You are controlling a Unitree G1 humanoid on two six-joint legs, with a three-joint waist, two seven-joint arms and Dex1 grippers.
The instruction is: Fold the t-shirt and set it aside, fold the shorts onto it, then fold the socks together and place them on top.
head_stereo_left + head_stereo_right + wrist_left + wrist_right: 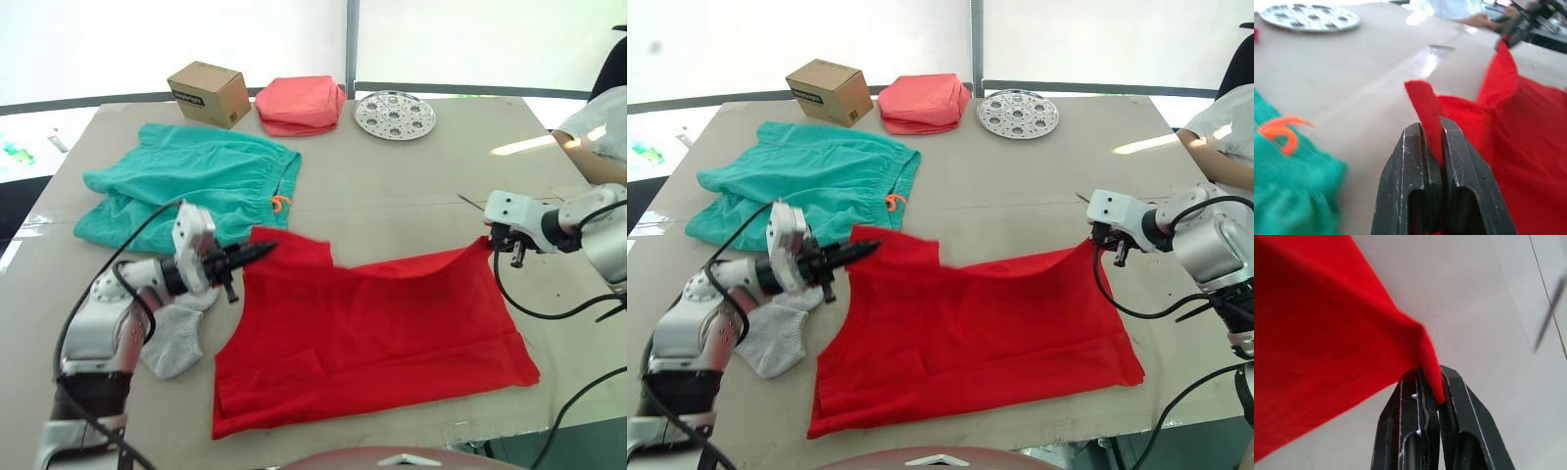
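Observation:
The bright red t-shirt point(372, 333) lies spread across the near middle of the table. My left gripper point(263, 251) is shut on its far left corner, the cloth pinched between the fingers point(1415, 166). At the far right corner my right gripper point(490, 241) is shut on the fabric point(1327, 333) and holds that corner lifted. The teal-green shorts point(186, 186) with an orange drawstring loop point(282, 204) lie behind my left arm. Light grey socks point(178, 338) lie under my left wrist, partly covered by it.
At the table's far edge stand a cardboard box point(208, 92), a folded salmon-pink cloth bundle point(300, 105) and a round perforated metal plate point(394, 114). A person's arm point(598, 137) rests at the far right corner. The table's front edge runs just below the shirt hem.

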